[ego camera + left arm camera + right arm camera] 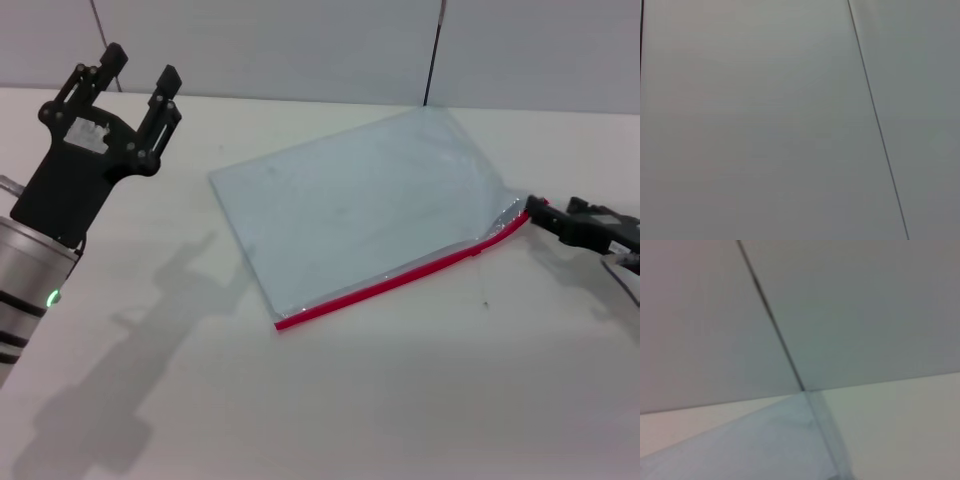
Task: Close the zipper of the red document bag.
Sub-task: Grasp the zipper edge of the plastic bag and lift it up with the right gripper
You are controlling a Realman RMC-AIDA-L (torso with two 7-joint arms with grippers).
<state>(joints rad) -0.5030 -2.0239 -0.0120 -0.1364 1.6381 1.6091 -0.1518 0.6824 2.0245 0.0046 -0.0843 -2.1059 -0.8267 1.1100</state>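
The red document bag (360, 210) lies flat in the middle of the white table, a pale blue-grey translucent pouch. Its zipper (400, 282) is the red strip along the near long edge. My right gripper (537, 210) reaches in low from the right and is shut on the zipper's right end, where the pouch corner is lifted slightly off the table. The slider itself is too small to make out. The right wrist view shows part of the bag (740, 445) close up. My left gripper (140, 62) is raised at the far left, open and holding nothing, well away from the bag.
A grey panelled wall (300, 40) with a dark vertical seam (432, 60) stands behind the table's far edge. The left wrist view shows only the wall (765, 120). Bare table (330, 400) lies in front of the bag.
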